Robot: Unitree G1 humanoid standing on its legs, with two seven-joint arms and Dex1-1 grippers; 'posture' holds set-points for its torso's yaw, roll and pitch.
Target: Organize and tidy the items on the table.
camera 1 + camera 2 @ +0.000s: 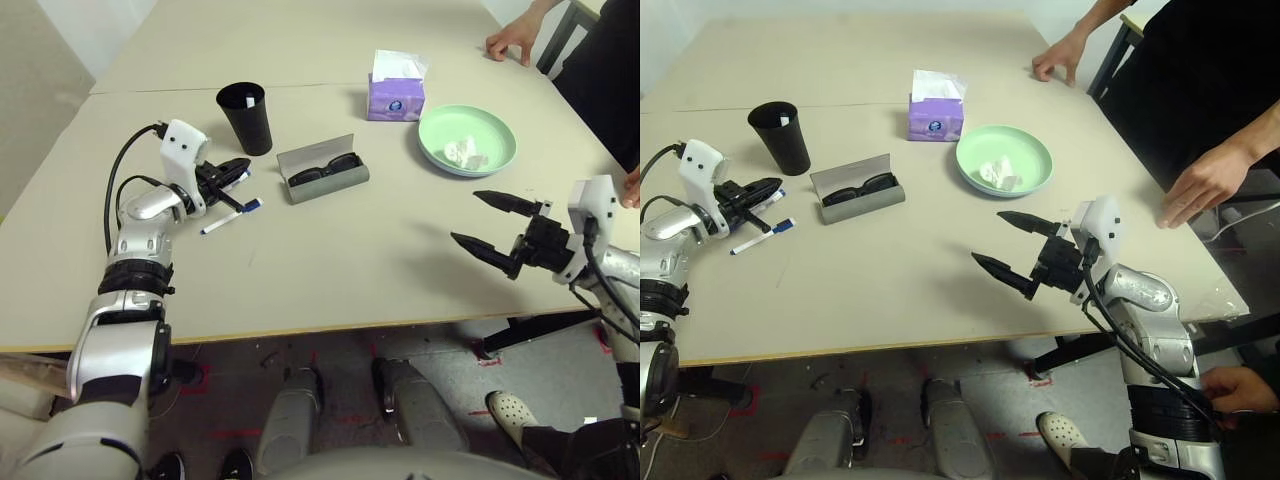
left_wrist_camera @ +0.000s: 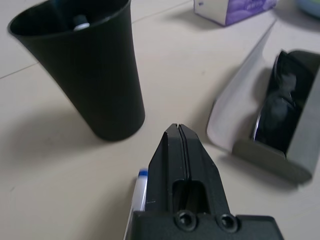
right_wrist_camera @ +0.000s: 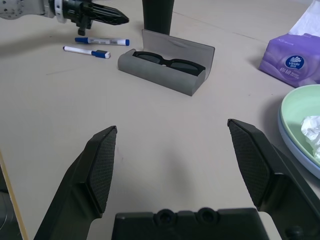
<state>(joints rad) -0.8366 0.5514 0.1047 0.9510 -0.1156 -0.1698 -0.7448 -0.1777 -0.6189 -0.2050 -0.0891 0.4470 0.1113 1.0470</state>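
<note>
The left hand [image 3: 107, 18], fingers pressed together on nothing, hovers over 2 markers [image 3: 102, 41] near the bench's [image 1: 330, 260] left edge, beside the cup [image 1: 246, 117]. It may knock them aside. The right hand [image 1: 492, 226] gapes wide, empty.

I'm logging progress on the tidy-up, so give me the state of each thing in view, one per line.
left gripper: shut, empty, above the markers
right gripper: open, empty
glasses case: lid open, sunglasses inside
black cup: upright, something white inside
two markers: capped, lying on the table
tissue: crumpled, on the green plate
tissue box: upright, a sheet sticking out
</note>
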